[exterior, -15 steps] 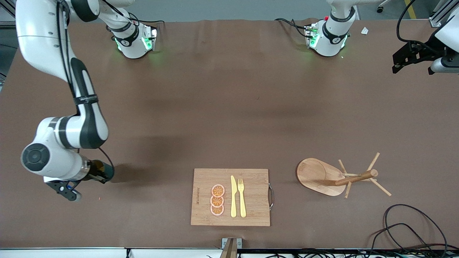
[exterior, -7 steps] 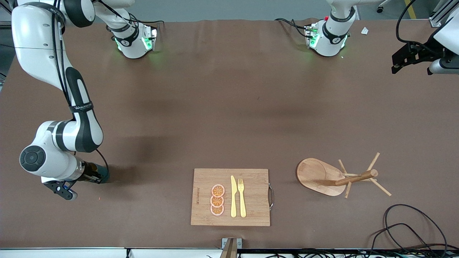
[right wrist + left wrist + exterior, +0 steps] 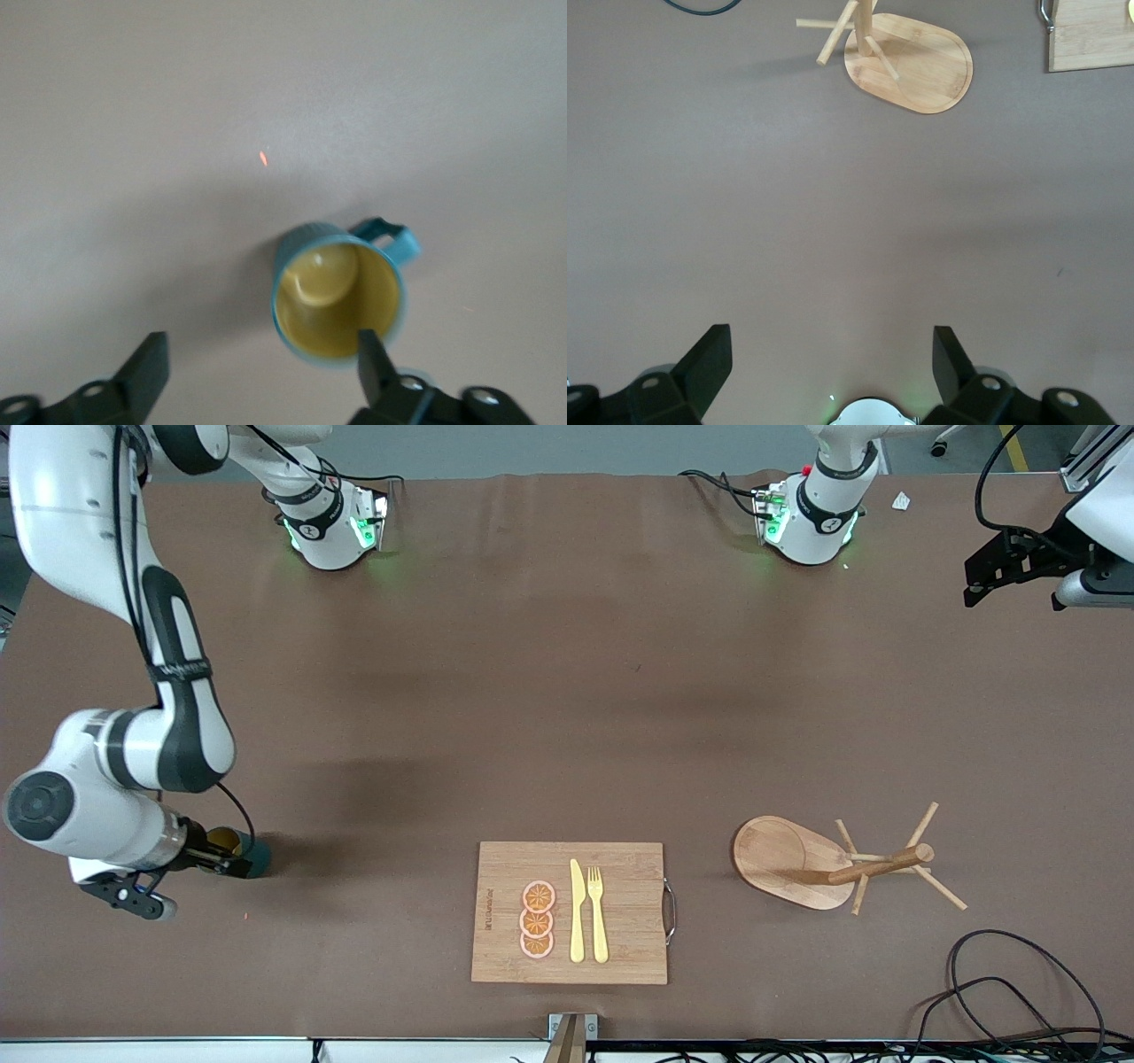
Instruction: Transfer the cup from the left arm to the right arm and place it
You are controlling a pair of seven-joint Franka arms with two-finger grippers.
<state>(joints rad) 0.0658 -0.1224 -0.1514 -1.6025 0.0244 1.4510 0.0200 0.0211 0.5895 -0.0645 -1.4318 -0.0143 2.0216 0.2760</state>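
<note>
The cup (image 3: 234, 852) stands upright on the table toward the right arm's end, level with the cutting board, its mustard-yellow inside showing. In the right wrist view the cup (image 3: 337, 301) shows its teal ribbed side and small handle. My right gripper (image 3: 204, 858) is open just beside the cup, toward the table's end. In its wrist view the right gripper (image 3: 261, 354) holds nothing, and one fingertip (image 3: 370, 354) overlaps the cup's rim. My left gripper (image 3: 1005, 567) waits, open and empty (image 3: 833, 359), above the table's left-arm end near the bases.
A wooden cutting board (image 3: 620, 903) with orange slices, a yellow knife and a fork lies near the front edge. A wooden mug tree (image 3: 797, 859) stands beside it toward the left arm's end, also in the left wrist view (image 3: 921, 66). Black cables (image 3: 1001, 974) lie at the front corner.
My right hand has drawn back toward the table's end, off the cup. The cup's yellow mouth, covered before, now shows. The left arm has barely moved.
</note>
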